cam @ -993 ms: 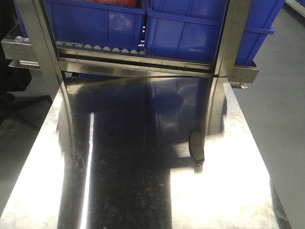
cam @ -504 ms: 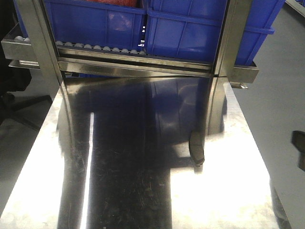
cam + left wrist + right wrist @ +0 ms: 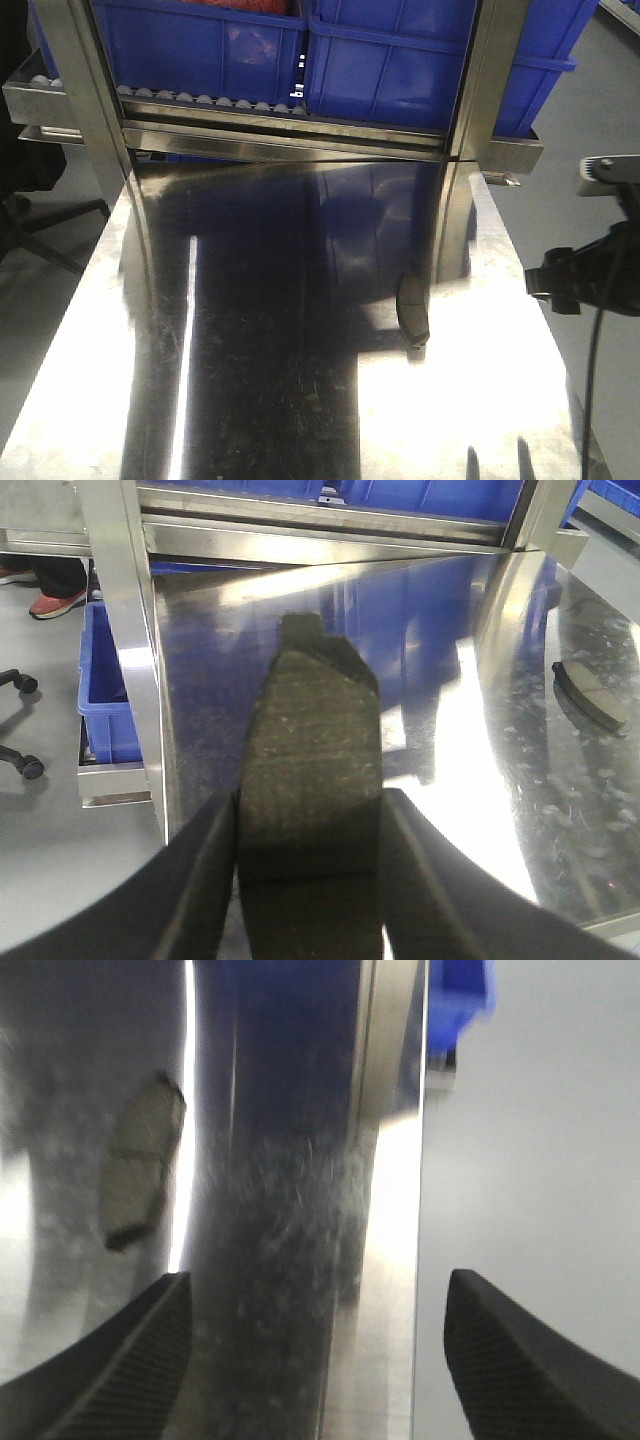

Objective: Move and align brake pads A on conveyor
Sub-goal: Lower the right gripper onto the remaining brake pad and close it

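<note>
Steel tabletop point(image 3: 250, 400), one brake pad point(image 3: 412, 312) loose right of centre — another pad point(image 3: 312, 720) clamped in the left gripper point(image 3: 310, 805).
Right gripper point(image 3: 318, 1280) gapes empty near the table's edge; pads look stiff, dense — pinch across the narrow width.

Left gripper point(image 3: 310, 802) clamps a brake pad point(image 3: 315, 720); right gripper point(image 3: 318, 1280) fingers point(image 3: 115, 1360) spread wide apart.

Matt, rough brake pad point(image 3: 310, 780); glossy, scratched steel tabletop point(image 3: 520, 780).
</note>
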